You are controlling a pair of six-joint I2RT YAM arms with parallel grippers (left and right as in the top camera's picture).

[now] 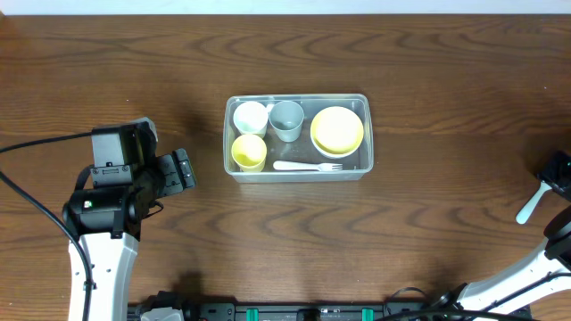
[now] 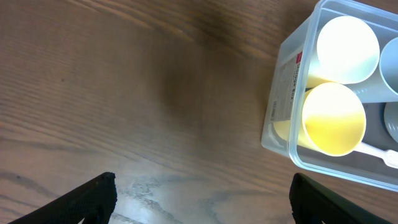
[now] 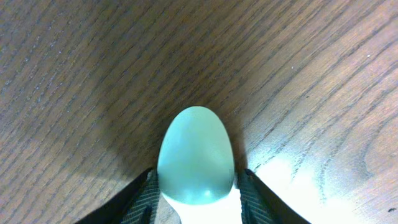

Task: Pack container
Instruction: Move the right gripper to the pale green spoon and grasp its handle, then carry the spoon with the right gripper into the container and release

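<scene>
While standing mid-table on the brown wood-grain table (image 1: pixel 428 80), the clear rectangular plastic container (image 1: pixel 296 97) holds: white round cup (image 1: pixel 250 116), grey round cup (image 1: pixel 286 119), yellow round cup (image 1: pixel 249 152), yellow round bowl (image 1: pixel 336 129), white plastic fork (image 1: pixel 308 166). Left gripper (image 2: pixel 202 193): left of the container, fingers wide apart, empty. Right gripper (image 3: pixel 198 182): at the table's right edge, fingers closing around a pale green plastic spoon (image 3: pixel 196 149).

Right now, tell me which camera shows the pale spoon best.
Right wrist: the spoon fills the middle, its bowl close up between the right tool's fingers. Overhead shows it only as a small pale sliver at the right edge. Left wrist does not show it.
</scene>
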